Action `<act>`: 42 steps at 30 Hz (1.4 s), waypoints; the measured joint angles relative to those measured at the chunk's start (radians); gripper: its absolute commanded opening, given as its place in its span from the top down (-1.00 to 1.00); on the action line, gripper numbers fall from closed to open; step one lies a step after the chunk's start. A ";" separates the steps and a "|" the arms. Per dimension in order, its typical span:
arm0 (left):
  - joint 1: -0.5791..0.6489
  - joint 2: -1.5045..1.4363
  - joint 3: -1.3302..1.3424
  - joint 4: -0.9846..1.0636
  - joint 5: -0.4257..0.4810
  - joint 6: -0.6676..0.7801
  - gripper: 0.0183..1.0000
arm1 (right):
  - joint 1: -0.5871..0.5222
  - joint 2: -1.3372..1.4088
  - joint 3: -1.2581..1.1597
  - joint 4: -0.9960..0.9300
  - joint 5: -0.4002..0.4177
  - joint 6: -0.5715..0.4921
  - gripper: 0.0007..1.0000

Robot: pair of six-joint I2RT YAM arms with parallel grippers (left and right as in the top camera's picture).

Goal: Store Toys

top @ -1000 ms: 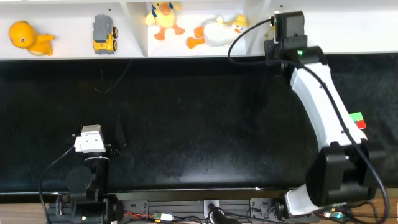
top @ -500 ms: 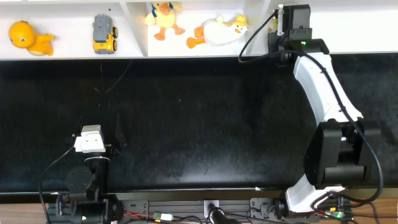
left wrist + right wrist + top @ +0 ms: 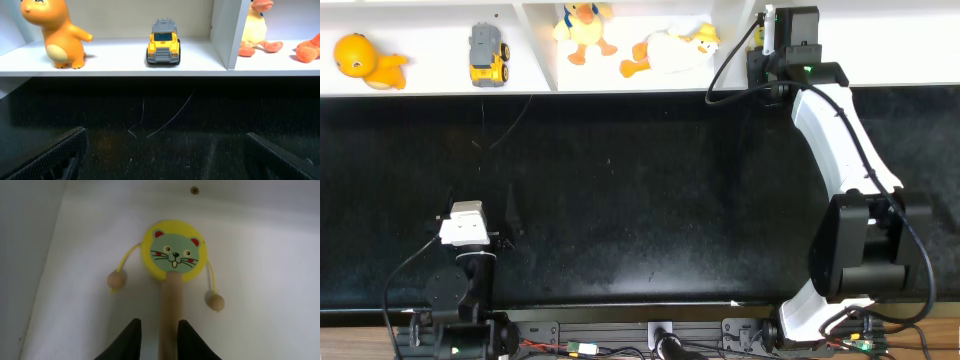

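The round yellow rattle drum (image 3: pixel 172 252), cat-faced with two wooden beads on strings, lies flat on the smooth white shelf (image 3: pixel 260 280). The right gripper (image 3: pixel 159 325) has its black fingers parted either side of the drum's wooden stick; the left gripper (image 3: pixel 165 134) gapes wide.

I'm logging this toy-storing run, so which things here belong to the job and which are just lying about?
Job: rattle drum, orange figure, toy truck, yellow duck, white duck, white shelf.
Just there: cables, black tabletop.
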 measured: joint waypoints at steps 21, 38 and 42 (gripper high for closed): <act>0.000 0.000 0.000 0.000 0.000 0.000 -1.00 | 0.053 -0.628 -0.507 -0.147 0.034 0.056 -0.99; 0.000 0.000 0.000 0.000 0.000 0.000 -1.00 | 0.053 -0.784 -0.610 -0.289 0.051 0.071 -0.99; 0.000 0.000 0.000 0.000 0.000 0.000 -1.00 | 0.053 -0.784 -0.611 -0.214 0.053 0.072 -0.99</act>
